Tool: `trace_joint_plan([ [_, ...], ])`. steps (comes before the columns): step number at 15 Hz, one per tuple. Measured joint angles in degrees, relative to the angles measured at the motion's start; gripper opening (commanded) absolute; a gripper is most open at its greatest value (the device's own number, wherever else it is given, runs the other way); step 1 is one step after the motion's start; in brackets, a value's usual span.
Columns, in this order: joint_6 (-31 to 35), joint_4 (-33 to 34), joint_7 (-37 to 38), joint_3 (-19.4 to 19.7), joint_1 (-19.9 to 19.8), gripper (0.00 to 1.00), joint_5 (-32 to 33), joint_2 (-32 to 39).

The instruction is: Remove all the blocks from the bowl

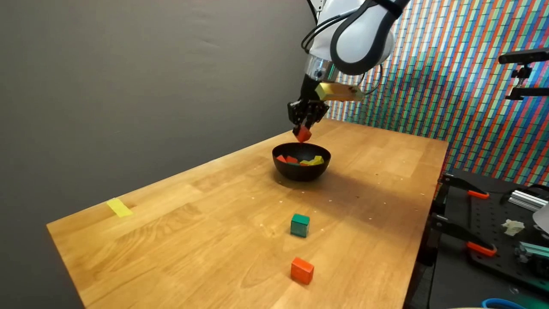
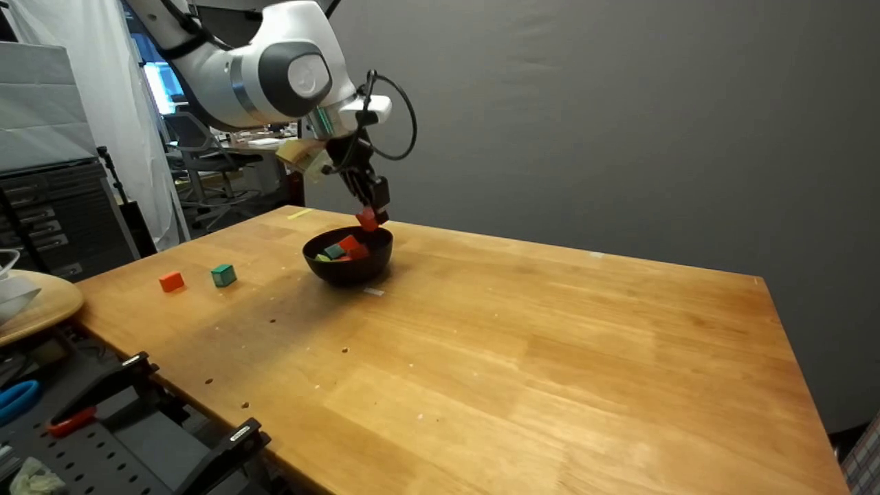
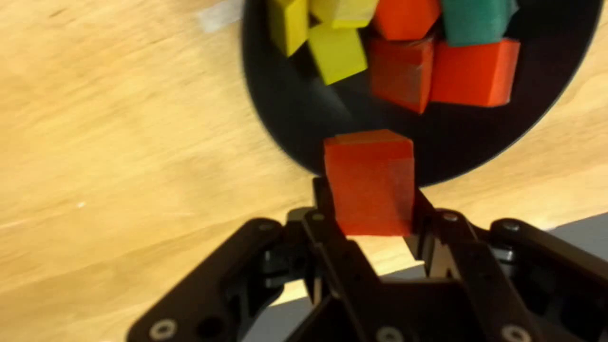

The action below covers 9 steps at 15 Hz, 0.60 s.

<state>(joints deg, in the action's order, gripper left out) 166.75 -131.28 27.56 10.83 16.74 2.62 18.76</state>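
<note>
In an exterior view I count one green block (image 1: 300,225) and one orange block (image 1: 302,271) on the desk (image 1: 193,240), bottom centre; one bowl (image 1: 301,173), mid-frame, holds several more. In an exterior view, left of centre, my gripper (image 2: 372,212) clasps one red block (image 2: 368,220) above the bowl's rim. The wrist view gives me seven visible in the bowl, upper right: three yellow blocks (image 3: 337,54), three reddish blocks (image 3: 475,73), another green block (image 3: 475,21); the frame crops it.

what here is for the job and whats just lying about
For the job:
red block held by the tool
black bowl
yellow, green and reddish blocks inside it
green block and orange block on the table

Lying about:
yellow tape strip
pale strip beside the bowl
crumpled scrap
</note>
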Motion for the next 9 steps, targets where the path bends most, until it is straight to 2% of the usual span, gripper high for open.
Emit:
trace_joint_plan([
  [2, -0.1, -3.5, 5.8, 9.0, 4.4, 0.16, 9.8, -4.8],
  [5, -1.6, -5.9, 14.7, 22.0, 8.7, 0.15, 24.6, -8.4],
  [7, -2.5, -7.9, 18.2, 25.0, 9.1, 0.15, 28.8, -8.8],
  [9, -2.5, -10.4, 18.3, 24.7, 9.0, 0.16, 28.0, -8.0],
])
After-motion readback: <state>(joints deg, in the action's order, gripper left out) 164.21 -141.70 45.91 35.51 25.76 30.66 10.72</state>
